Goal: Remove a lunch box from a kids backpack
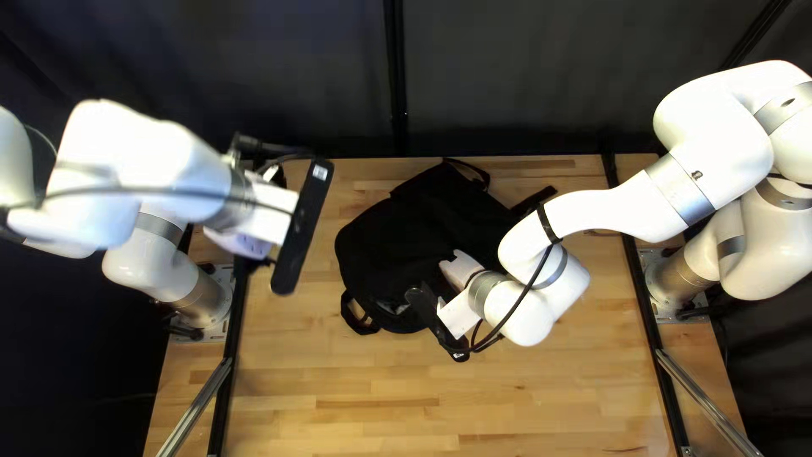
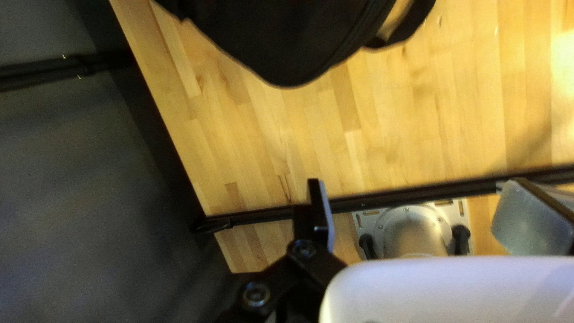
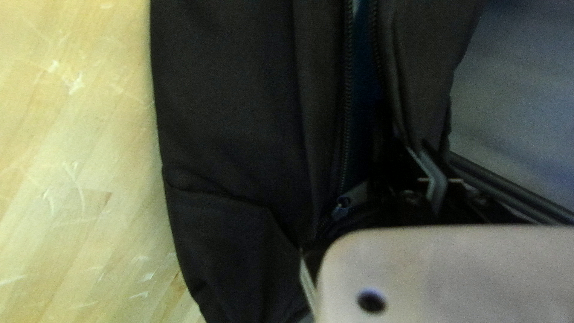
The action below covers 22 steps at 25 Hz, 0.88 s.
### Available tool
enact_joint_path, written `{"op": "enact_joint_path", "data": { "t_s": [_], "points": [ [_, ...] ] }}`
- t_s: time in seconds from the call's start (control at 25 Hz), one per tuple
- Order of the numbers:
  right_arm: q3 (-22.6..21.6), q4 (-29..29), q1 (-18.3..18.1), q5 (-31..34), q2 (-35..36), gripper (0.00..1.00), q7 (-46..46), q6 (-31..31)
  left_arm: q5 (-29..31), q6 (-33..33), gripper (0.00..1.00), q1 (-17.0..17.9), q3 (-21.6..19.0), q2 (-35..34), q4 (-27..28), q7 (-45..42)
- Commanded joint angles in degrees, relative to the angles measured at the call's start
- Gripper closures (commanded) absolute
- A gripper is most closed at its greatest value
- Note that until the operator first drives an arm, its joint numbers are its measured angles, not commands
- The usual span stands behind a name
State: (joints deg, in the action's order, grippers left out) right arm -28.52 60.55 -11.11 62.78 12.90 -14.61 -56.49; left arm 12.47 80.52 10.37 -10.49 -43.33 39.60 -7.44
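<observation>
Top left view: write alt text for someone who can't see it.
A black backpack lies on a wooden table, my right arm bent down over its near right part. My left arm is raised to the backpack's left, with a dark curtain behind the table.

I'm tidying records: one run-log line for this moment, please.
black fabric backpack: zip open | black right gripper: at opening | black left gripper: off backpack | lunch box: unidentifiable

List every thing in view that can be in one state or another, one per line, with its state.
Backpack: lying on the table, partly unzipped
Zip: open, rows parted
Strap loop: loose
Left gripper: away from the backpack, grip unclear
Right gripper: at the backpack's opening, grip unclear
Curtain: hanging
</observation>
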Motion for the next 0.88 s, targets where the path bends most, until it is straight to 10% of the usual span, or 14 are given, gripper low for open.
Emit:
{"op": "enact_joint_path", "data": {
  "t_s": [0.04, 0.88],
  "points": [
    [0.0, 0.0, -0.1, -0.1, -0.2, 1.00, 0.2, 0.0, -2.0, -8.6, 0.00, -1.1, -1.0, -0.8, -9.6, -8.0],
    [0.1, 1.0, -0.1, -0.5, 0.2, 1.00, 0.6, -0.9, -10.3, -46.0, 0.00, -1.2, -8.8, 10.8, -28.9, -32.9]
  ]
}}
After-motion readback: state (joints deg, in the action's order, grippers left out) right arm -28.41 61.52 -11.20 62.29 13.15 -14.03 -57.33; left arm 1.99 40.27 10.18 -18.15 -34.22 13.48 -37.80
